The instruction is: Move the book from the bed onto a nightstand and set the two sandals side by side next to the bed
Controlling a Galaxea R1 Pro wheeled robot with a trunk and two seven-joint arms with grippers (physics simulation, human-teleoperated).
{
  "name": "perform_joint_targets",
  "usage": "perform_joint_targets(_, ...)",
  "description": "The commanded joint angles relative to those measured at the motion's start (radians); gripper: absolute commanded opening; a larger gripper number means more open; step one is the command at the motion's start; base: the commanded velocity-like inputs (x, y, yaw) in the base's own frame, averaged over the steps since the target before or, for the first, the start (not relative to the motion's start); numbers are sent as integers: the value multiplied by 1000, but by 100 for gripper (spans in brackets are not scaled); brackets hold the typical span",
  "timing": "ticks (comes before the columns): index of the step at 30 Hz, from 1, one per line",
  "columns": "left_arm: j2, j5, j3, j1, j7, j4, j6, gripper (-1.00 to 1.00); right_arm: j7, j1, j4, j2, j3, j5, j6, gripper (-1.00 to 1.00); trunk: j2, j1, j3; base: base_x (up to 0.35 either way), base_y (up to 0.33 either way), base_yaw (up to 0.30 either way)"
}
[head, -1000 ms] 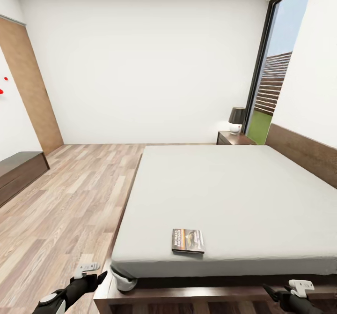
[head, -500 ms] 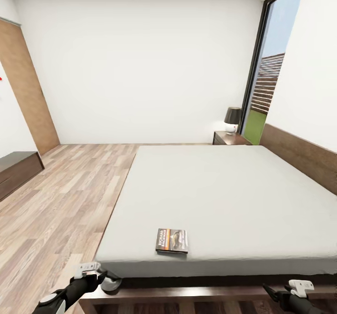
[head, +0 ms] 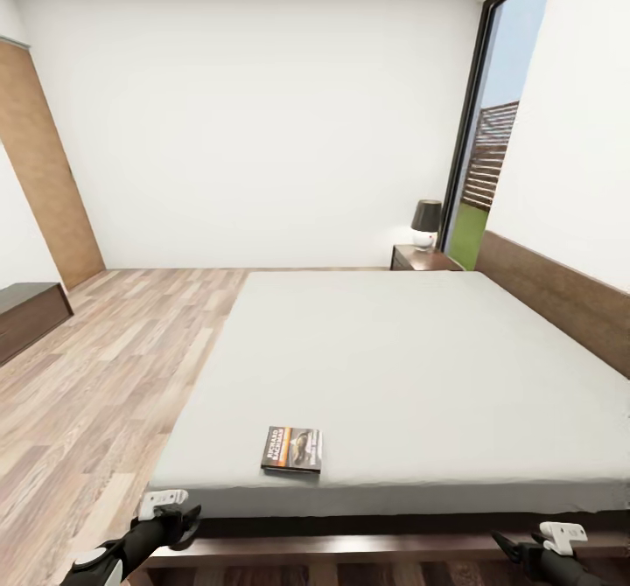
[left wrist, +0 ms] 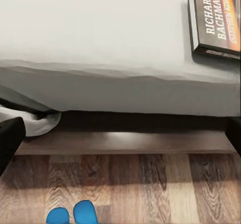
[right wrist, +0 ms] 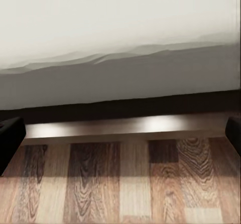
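The book (head: 291, 449) lies at the lower middle of the frame, near the bed's (head: 411, 359) foot edge, within reach; both grippers' fingers look released, holding nothing.

bed (head: 420, 350): pale grey mattress, dark brown frame
book (head: 291, 449): dark cover, orange-brown picture, white lettering
sandals (left wrist: 73, 215): bright blue
floor (head: 96, 367): light brown planks
nightstand (head: 422, 259): dark reddish-brown
walls (head: 262, 122): were white

The head view has swung rightward, so the book (head: 291, 449) and bed (head: 411, 350) sit further left.
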Motion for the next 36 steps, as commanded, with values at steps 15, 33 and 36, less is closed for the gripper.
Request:
perform_joint_targets(15, -1, -10, 8, -1, -7, -1, -1, 100, 6, -1, 2, 0, -5, -1, -1, 100, -1, 0, -1, 0, -261, 0)
perform_joint_targets(33, -1, -12, 8, -1, -7, -1, -1, 100, 6, -1, 2, 1, -5, -1, -1, 100, -1, 0, -1, 39, -84, 0)
perform_joint_targets(36, -1, -12, 8, -1, -7, -1, -1, 100, 6, -1, 2, 0, -5, -1, -1, 100, -1, 0, -1, 242, -1, 0)
